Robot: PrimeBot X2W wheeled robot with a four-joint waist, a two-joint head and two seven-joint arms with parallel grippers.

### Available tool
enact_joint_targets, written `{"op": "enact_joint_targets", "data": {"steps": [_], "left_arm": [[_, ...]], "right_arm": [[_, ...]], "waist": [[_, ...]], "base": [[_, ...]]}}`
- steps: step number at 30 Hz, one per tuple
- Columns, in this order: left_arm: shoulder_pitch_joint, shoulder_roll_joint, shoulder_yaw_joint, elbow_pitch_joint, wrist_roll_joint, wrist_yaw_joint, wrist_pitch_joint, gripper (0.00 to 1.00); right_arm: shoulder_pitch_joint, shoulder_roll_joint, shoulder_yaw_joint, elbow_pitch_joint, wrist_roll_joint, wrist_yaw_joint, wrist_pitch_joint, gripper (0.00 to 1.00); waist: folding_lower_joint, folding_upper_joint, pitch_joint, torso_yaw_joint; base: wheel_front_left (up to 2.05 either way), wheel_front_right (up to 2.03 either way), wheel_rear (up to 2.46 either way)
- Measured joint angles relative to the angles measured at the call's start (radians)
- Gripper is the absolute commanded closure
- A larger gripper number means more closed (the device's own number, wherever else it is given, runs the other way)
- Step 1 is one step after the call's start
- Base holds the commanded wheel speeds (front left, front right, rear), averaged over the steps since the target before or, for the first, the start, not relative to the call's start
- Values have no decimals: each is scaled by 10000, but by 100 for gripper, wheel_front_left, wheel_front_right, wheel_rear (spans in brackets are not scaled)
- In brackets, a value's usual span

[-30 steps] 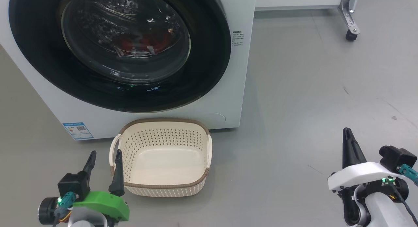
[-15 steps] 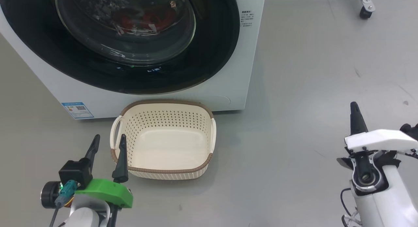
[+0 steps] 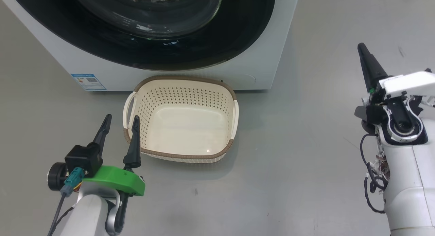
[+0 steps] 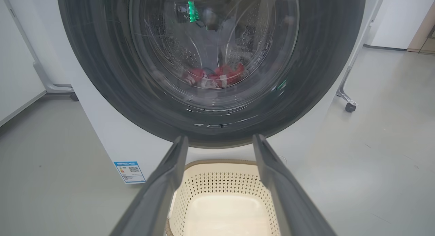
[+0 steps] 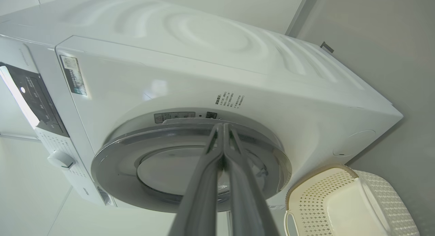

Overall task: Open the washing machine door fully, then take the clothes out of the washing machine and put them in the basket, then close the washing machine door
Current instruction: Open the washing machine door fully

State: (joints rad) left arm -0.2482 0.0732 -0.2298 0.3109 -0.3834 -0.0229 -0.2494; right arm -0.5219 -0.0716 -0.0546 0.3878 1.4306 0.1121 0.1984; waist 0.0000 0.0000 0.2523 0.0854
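The white washing machine (image 3: 272,42) stands at the top of the head view, and its black-rimmed washing machine door (image 3: 238,39) lies against the front. Through the door glass (image 4: 210,59) the red clothes (image 4: 214,76) rest low in the drum. The cream basket (image 3: 217,93) sits empty on the floor right in front of the machine. My left gripper (image 3: 121,118) is open beside the basket's left handle, and my left gripper (image 4: 220,138) points at the door. My right gripper (image 3: 362,50) is shut and empty, off to the machine's right. My right gripper (image 5: 222,126) aims at the door's edge (image 5: 190,127).
Bare grey floor (image 3: 306,144) spreads right of the basket. A castered metal leg (image 4: 346,102) stands to the machine's right. A blue label (image 3: 87,81) marks the machine's lower left corner. The control panel and knob (image 5: 61,158) show in the right wrist view.
The head camera has tilted down, sliding the machine and basket up the picture. My right gripper has moved forward toward the machine, still shut. The left gripper keeps its place by the basket.
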Motion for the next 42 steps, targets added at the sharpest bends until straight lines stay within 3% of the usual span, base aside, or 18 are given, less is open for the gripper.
{"op": "enact_joint_targets", "data": {"steps": [4, 14, 19, 32, 42], "left_arm": [[-212, -79, -63, -27, 15, -56, 0, 0], [-618, -215, -196, -65, 69, -176, -27, 0], [-890, -286, -359, -63, 69, -265, -27, 0], [-1174, -384, -650, -50, 71, -360, -27, 0], [-1335, -430, -949, -21, 71, -453, -27, 0]], "right_arm": [[-639, -217, 0, 33, 219, -29, 637, 100], [-2181, -763, 92, 100, 606, -543, 1948, 100], [-2935, -1325, 33, 153, 577, -802, 2194, 100], [-4441, -1931, 295, 734, 520, -1513, 3058, 100], [-5090, -2274, 692, 1296, 102, -1680, 3379, 100]], "waist": [[0, 0, 287, 216], [1, 0, 1033, 766], [1, 0, 1342, 1091], [1, 0, 1937, 1940], [1, 0, 2234, 2530]], "base": [[0, 0, 0], [0, 0, 0], [0, 0, 0], [0, 0, 0], [0, 0, 0]]}}
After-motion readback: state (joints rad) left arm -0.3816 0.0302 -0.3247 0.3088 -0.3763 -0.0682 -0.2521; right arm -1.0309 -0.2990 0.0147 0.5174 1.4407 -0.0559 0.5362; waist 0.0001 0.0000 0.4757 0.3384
